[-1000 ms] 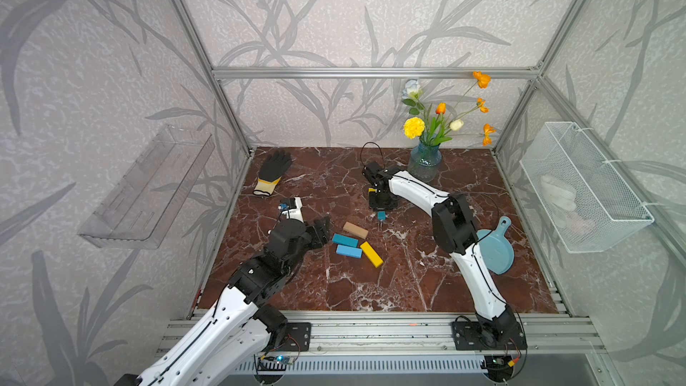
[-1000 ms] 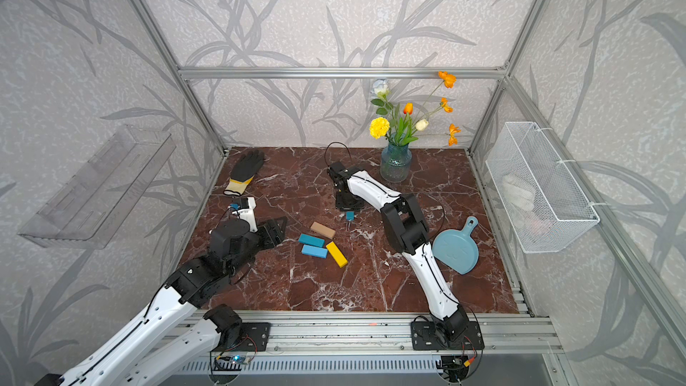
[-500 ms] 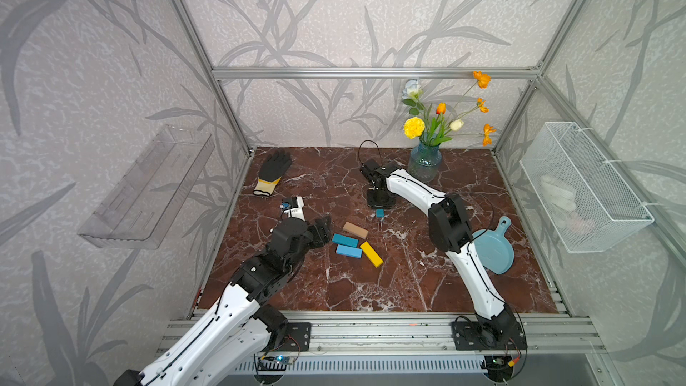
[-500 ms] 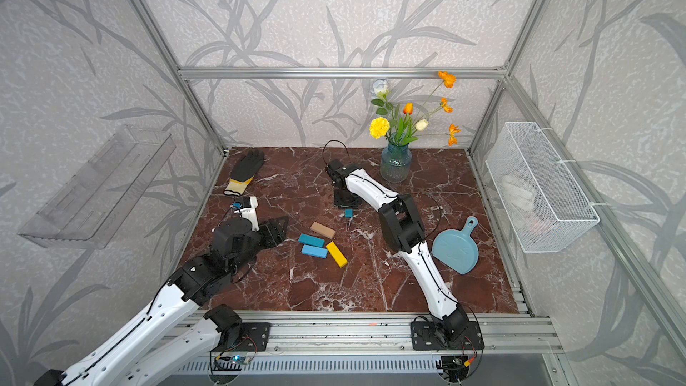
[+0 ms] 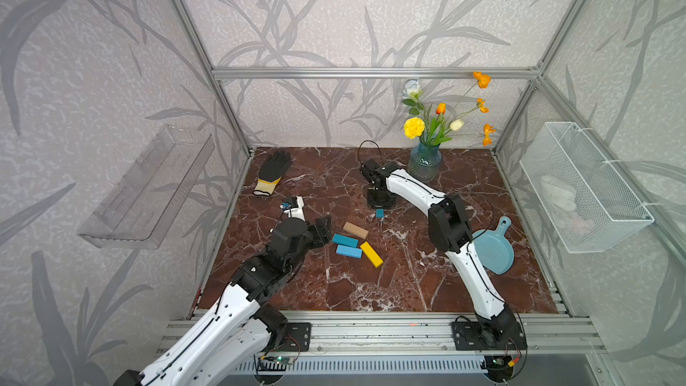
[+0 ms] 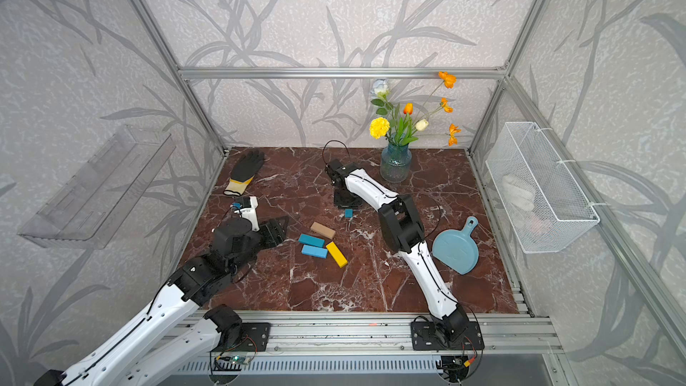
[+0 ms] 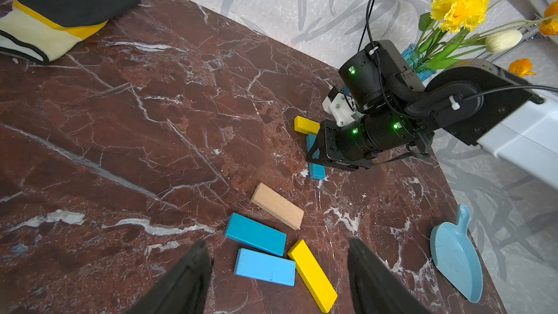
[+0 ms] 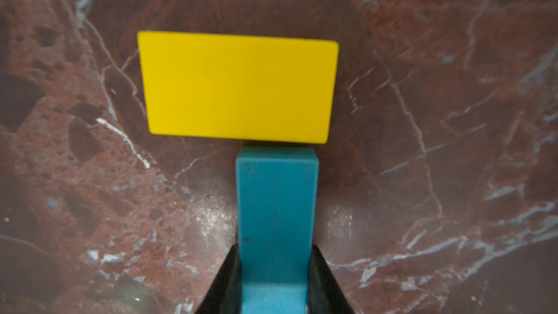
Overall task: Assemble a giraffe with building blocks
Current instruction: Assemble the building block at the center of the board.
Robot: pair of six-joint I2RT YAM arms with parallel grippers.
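Teal wooden building block (image 8: 276, 206): clamped in right jaws, free end beyond the tips, just beside short yellow block (image 8: 238, 86) on red marble table (image 8: 453, 116). Left jaws apart, empty; tan block (image 7: 277, 206), two blue blocks (image 7: 255, 234), long yellow block (image 7: 312, 276) just ahead of them.

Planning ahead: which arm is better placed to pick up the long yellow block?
The left arm: its open jaws face the long yellow block; the right jaws are shut on the teal block.
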